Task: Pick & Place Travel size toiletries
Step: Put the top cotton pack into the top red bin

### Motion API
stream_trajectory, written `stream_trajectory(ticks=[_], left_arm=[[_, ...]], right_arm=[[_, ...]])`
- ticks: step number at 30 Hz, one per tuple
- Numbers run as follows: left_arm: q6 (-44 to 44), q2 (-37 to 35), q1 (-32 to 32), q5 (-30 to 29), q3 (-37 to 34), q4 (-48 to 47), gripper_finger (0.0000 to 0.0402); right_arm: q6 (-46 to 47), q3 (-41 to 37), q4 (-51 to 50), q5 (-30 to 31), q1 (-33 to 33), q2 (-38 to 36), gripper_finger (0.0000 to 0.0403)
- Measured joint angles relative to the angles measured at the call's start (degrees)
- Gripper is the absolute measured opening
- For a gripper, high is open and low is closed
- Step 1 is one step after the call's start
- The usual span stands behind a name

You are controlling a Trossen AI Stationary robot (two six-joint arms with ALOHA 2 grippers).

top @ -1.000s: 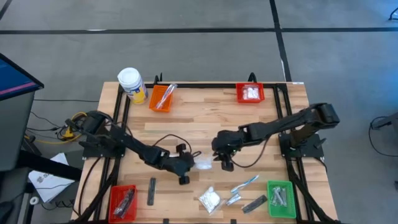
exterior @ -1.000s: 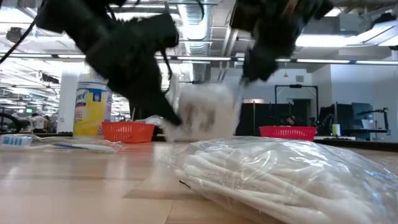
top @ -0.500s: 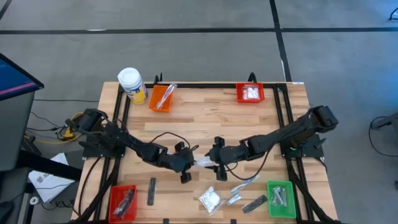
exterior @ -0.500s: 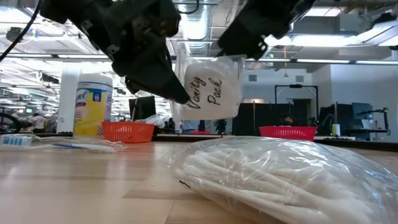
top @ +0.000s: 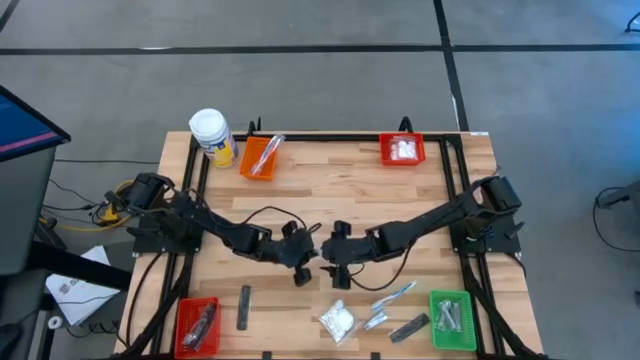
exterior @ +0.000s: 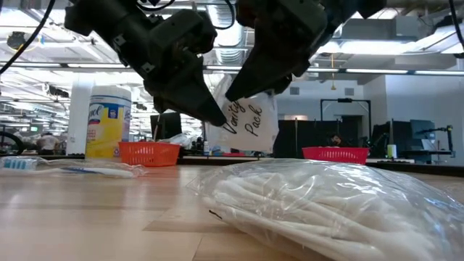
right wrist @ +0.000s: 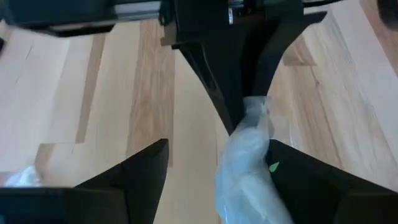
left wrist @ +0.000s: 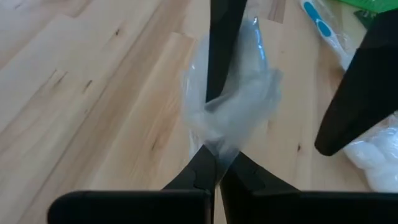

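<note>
A white puffy plastic packet with handwriting on it hangs over the middle of the table. My left gripper is shut on it, reaching in from the table's left. My right gripper comes from the table's right and is open. Its two fingers stand on either side of the packet. I cannot tell whether either finger touches it. Other toiletries lie near the front edge: a second white packet, a toothbrush, a silvery sachet and dark bars. My left gripper pinches one end of the packet between its two fingertips. The fingers slant down from the table's left. The packet is lifted clear of the table, and its bulk stands out beyond the fingertips toward my right gripper.
An orange bin and a red bin stand at the far edge, beside a yellow jar. Another red bin and a green bin stand at the near corners. A large clear bag lies close to the low camera.
My right gripper has moved toward the table's left and slightly down, up to the packet, and has opened wide, so its fingers now straddle it. My left gripper has raised the packet a little and rolled, so the packet now hangs tilted.
</note>
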Motion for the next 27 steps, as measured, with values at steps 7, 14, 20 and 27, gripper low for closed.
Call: stream_trajectory(ticks=[7, 14, 20, 27], left_arm=[[1.26, 0.00, -1.47, 0.74, 0.00, -0.07, 0.0001], [1.75, 0.00, -1.89, 1.07, 0.02, -0.09, 0.0004], [2.97, 0.00, -2.37, 1.03, 0.04, -0.07, 0.0008], [3.46, -0.02, -3.68, 1.00, 0.04, -0.17, 0.0053]], right_arm=[[3.41, 1.11, -4.49, -0.06, -0.68, 0.51, 0.0247], [4.14, 1.11, -6.76, -0.12, -0.92, 0.37, 0.0115], [4.54, 1.11, -7.32, -0.45, -0.90, 0.37, 0.0018], [5.65, 1.04, -10.44, -0.06, -1.17, -0.17, 0.0007]])
